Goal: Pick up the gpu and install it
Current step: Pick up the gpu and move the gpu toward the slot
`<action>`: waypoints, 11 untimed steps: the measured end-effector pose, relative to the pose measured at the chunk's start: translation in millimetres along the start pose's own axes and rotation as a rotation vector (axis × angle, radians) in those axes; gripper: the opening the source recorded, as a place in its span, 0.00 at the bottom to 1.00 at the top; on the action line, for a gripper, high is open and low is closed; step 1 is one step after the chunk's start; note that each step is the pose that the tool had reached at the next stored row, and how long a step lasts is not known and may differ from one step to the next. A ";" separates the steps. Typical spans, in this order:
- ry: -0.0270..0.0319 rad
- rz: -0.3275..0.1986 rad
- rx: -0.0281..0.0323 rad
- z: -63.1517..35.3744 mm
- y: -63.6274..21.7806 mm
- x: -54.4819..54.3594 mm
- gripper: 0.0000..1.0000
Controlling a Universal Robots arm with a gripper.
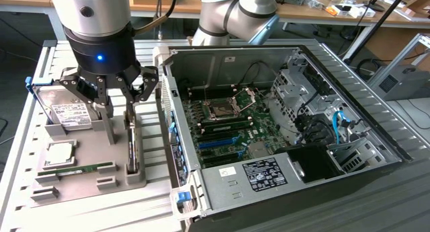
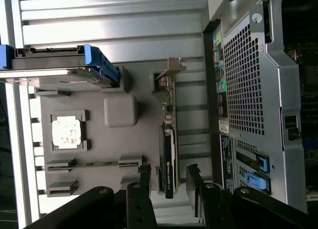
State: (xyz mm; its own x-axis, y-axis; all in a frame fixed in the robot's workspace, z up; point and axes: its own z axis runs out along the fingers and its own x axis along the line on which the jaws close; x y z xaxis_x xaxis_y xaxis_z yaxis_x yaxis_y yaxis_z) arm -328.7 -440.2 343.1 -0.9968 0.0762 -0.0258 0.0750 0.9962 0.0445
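Gripper (image 2: pixel 169 173) open wide, straddling gpu (image 2: pixel 169 152); gaps both sides. Gpu stands on edge in grey fixture tray (image 1: pixel 87 180), beside open PC case (image 1: pixel 222 66).

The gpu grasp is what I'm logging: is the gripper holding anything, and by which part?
Nothing is held. The gripper is open, its fingers either side of the gpu, which stands on edge in the gray fixture.
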 end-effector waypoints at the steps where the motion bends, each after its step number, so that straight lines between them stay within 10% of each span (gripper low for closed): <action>1: 0.0000 0.000 0.0000 0.5 0.0 0.0 0.42; 11: 0.0000 0.000 0.0000 5.0 -0.7 0.1 0.42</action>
State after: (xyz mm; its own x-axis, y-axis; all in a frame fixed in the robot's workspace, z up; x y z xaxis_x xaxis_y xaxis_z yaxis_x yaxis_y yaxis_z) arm -328.7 -440.6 338.1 -0.9968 0.0762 -0.0257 0.0750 0.9962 0.0444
